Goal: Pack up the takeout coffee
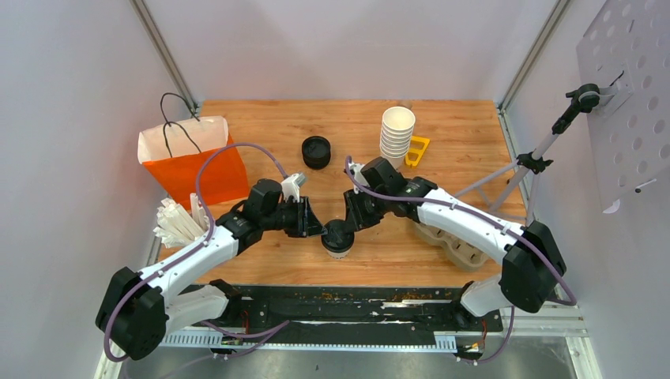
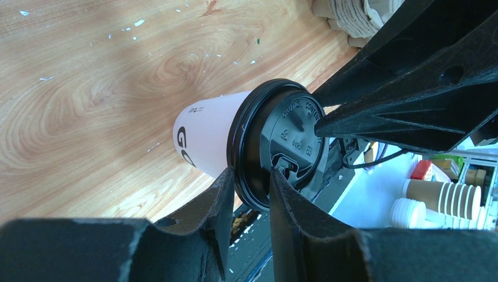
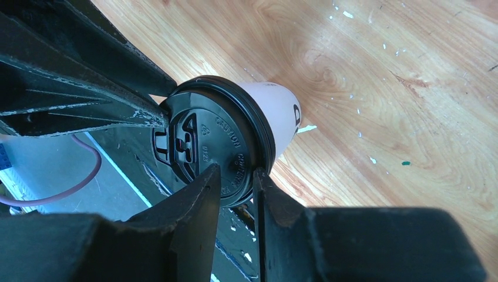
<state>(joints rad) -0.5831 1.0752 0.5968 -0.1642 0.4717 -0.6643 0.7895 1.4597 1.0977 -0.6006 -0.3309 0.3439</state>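
Left gripper (image 2: 251, 176) and right gripper (image 3: 236, 173) both pinch lid (image 2: 293, 141) rim, probably seating it; squeeze evenly, cup (image 2: 202, 138) upright right of bag (image 1: 201, 170).

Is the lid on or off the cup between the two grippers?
On. The black lid sits over the rim of the white cup, left gripper and right gripper pinching the lid's edge.

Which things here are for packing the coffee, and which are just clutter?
Job: lidded cup pinched by left hand and right hand; stack of black lids; orange bag; possibly cardboard tray.
Lying about: cup stack; yellow piece; white sticks; stand.
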